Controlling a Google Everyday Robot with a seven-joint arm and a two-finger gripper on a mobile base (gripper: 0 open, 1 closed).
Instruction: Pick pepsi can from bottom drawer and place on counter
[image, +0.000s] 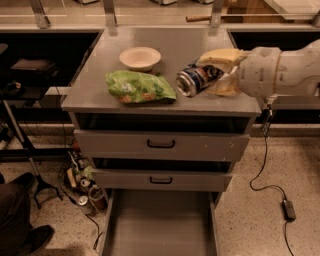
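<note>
Pepsi can (196, 80): held in the tool (206, 75) over the right front part of the table (200, 40), at 3 o'clock from the green snack bag (140, 87) and 4 o'clock from the pale bowl (140, 57).

Tool: the arm reaches in from 3 o'clock; two yellowish fingers (220, 56) clamp the can, one above and one below. Narrow opening, only the can's width between them.

Whether the can's underside touches the table I cannot tell, nor how high it might be above it.

Bottom drawer (160, 225): pulled out, floor bare, so the lift appears done and only the set-down remains.

Risks, as I judge them:
- The can lies on its side, silver end toward 9 o'clock. Let go like this, it may roll, since a round body has nothing to stop it on a flat top.
- The table's front edge is near, at 6 o'clock from the can. A roll that way would drop it onto the open drawer or the floor.
- A release from height could bounce it into the snack bag.

Look of the can: dark blue body, white and red marks, bright silver end, small beside the table, side slightly dented.
</note>
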